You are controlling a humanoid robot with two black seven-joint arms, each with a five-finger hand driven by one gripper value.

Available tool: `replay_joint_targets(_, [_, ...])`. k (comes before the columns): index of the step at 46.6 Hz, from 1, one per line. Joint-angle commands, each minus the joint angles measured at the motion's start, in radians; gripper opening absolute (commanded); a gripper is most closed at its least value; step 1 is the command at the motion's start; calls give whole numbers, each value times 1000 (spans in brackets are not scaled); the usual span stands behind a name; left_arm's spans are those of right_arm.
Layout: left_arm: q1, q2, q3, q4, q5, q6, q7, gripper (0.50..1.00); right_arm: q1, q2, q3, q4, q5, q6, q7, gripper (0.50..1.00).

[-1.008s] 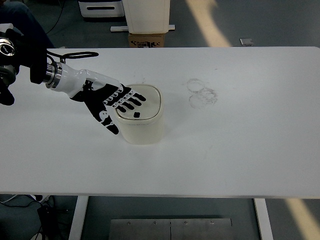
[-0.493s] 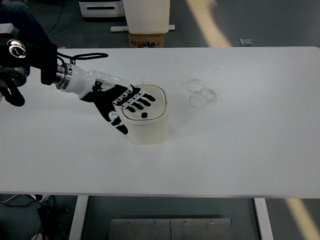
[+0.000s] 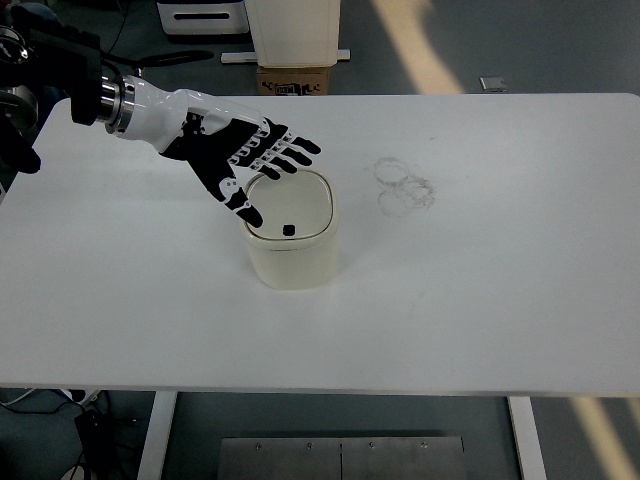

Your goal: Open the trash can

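Hovering your left hand (image 3: 245,165), fingers (image 3: 290,152) spread and empty, above the trash can (image 3: 291,243); an off-centre press on the lid (image 3: 290,208) could tip it.

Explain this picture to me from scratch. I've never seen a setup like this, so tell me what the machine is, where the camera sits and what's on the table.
This is one camera on a humanoid robot, looking steeply down at its work from its own side. The black-and-white mechanical hand is the robot's left hand; its arm comes in from the picture's left edge. Its fingers are spread and hold nothing. It hovers over the far left part of a small cream trash can, which stands on a white table. The can's top carries a small dark square, likely a push button. Faint ring marks stain the table to the can's right. The right hand is not in view.
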Motion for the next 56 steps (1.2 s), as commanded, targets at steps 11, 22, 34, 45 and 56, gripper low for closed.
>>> replay_joint_targets(11, [49,-18,3,0,5,3,1,1000,0,0,0,0,0,0,0,991])
replay_joint_targets(22, [52,-31,3,-1,8,3,1,1000,0,0,0,0,0,0,0,991])
replay_joint_targets(34, [74,-41,3,-1,5,8,1,1000,0,0,0,0,0,0,0,991])
replay_joint_targets(45, [88,-58,3,-1,5,31,1,1000,0,0,0,0,0,0,0,991])
replay_joint_targets(56, [101,-58,3,-1,5,34,1,1000,0,0,0,0,0,0,0,991])
